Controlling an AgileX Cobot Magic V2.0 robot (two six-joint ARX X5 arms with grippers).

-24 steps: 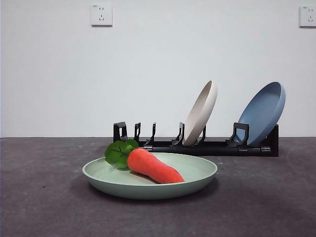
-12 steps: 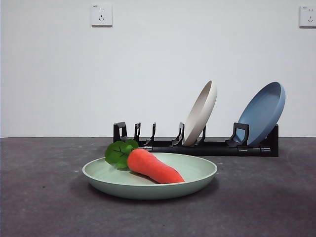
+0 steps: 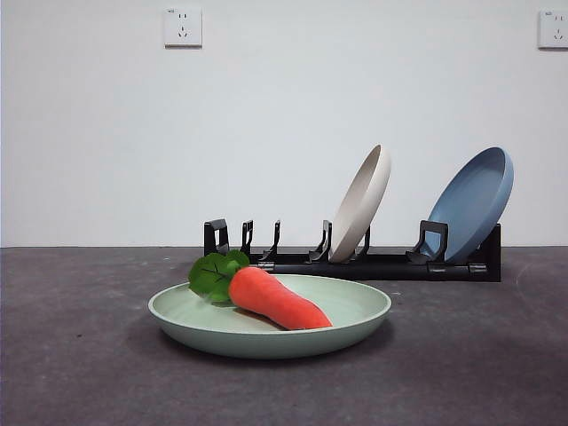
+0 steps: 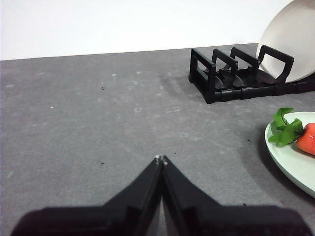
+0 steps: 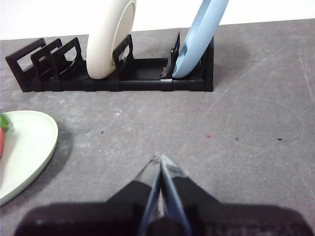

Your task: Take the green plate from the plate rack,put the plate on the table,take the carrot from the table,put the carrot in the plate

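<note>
The green plate [image 3: 355, 306] lies flat on the table [image 3: 80, 355] in front of the plate rack [image 3: 373, 264]. The carrot [image 3: 275, 300] lies in the plate, its green leaves [image 3: 213, 273] toward the left. The plate's edge also shows in the left wrist view [image 4: 290, 157] with the carrot's leaves [image 4: 285, 130], and in the right wrist view [image 5: 24, 147]. My left gripper [image 4: 161, 159] is shut and empty over bare table, away from the plate. My right gripper [image 5: 160, 160] is shut and empty over bare table in front of the rack [image 5: 118, 73]. Neither gripper shows in the front view.
A cream plate [image 3: 362, 202] and a blue plate [image 3: 475, 202] stand tilted in the rack; they also show in the right wrist view, cream plate [image 5: 110, 34] and blue plate [image 5: 202, 29]. Two wall sockets [image 3: 182, 27] sit high on the white wall.
</note>
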